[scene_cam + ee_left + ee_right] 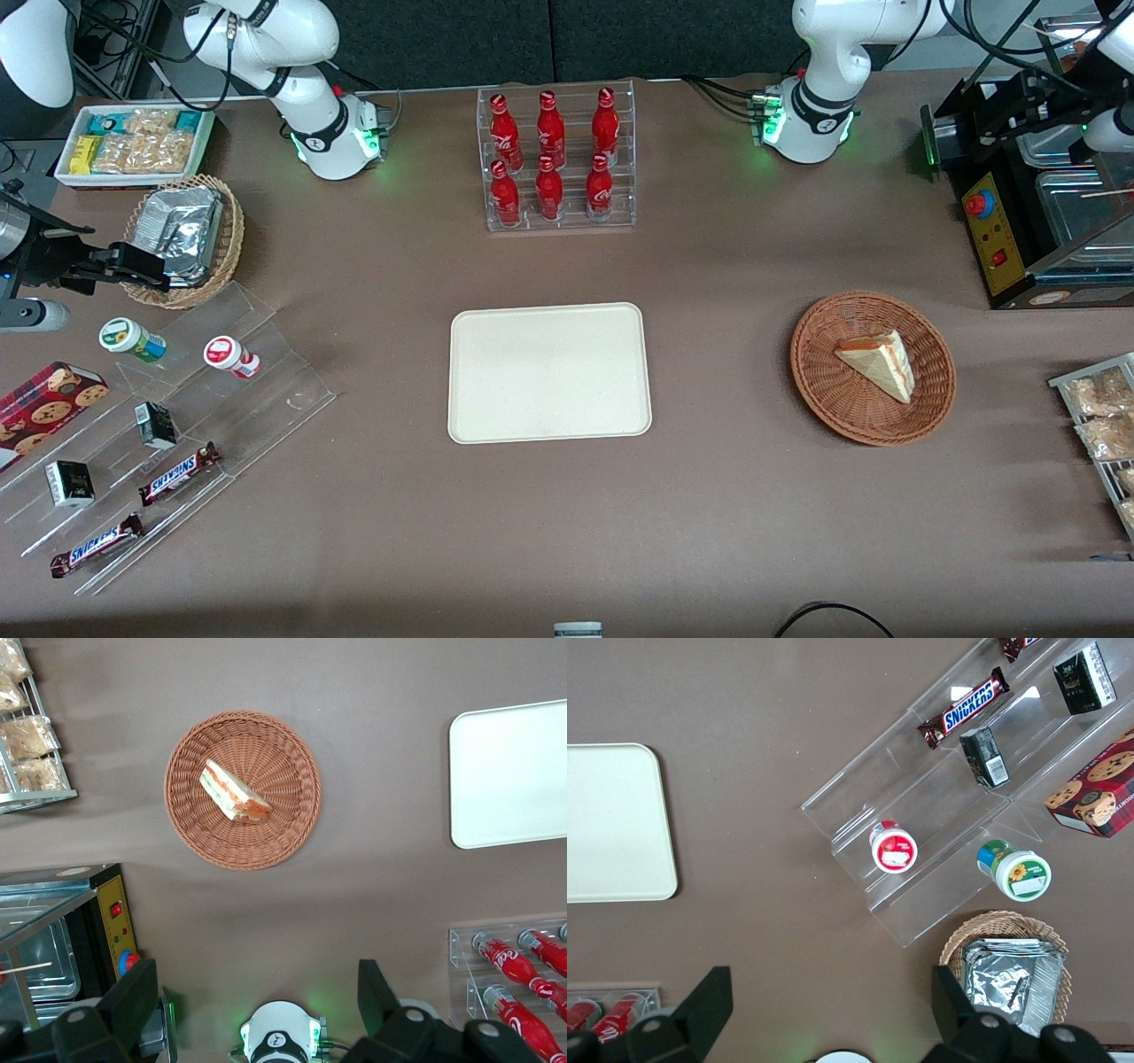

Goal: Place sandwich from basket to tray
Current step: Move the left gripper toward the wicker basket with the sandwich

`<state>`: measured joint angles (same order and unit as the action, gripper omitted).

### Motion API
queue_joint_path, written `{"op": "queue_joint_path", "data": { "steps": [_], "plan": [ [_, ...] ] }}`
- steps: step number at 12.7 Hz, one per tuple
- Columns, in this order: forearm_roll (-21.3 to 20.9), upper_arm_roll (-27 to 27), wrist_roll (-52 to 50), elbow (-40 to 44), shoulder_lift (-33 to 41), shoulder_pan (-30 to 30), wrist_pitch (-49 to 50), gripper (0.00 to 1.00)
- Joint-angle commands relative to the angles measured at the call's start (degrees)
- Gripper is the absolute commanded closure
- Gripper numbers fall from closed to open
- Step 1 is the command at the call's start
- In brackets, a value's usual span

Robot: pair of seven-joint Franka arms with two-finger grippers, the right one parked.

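front view: the sandwich (880,362) lies in the basket (828,385) toward the working arm's end of the surface, well apart from the bare tray (549,372).

left wrist view: the pincer (257,1010) hangs high above, jaws spread and holding nothing. the wedge looks soft (a hard squeeze could crush it), and a descent off its middle could catch the wicker rim.

even overhead light, soft shadows; pics sharp, slight glare on foil packets (177,232).
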<state>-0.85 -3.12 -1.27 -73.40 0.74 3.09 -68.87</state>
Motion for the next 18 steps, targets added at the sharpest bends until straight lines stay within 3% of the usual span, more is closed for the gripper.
{"op": "queue_joint_path", "data": {
  "steps": [1,5,7,9,10,13,18],
  "plan": [
    [-0.99,-0.13,-0.93,-0.34,0.22,-0.71,-0.65,0.0],
    [-1.78,1.71,-3.55,-1.57,-3.11,-0.72,-1.79,0.0],
    [-5.47,1.81,-6.46,-6.56,-3.29,-0.72,-2.84,0.0],
    [-4.08,4.42,-12.05,-13.05,-2.68,-0.8,-9.32,0.0],
    [-1.37,6.36,-15.31,-16.3,-2.5,-0.8,-12.22,0.0],
    [0.59,8.57,-27.79,-28.69,-0.22,-0.72,-27.22,0.0],
    [0.15,8.66,-36.35,-50.13,-1.01,-0.72,-55.62,0.0]
  ]
}}
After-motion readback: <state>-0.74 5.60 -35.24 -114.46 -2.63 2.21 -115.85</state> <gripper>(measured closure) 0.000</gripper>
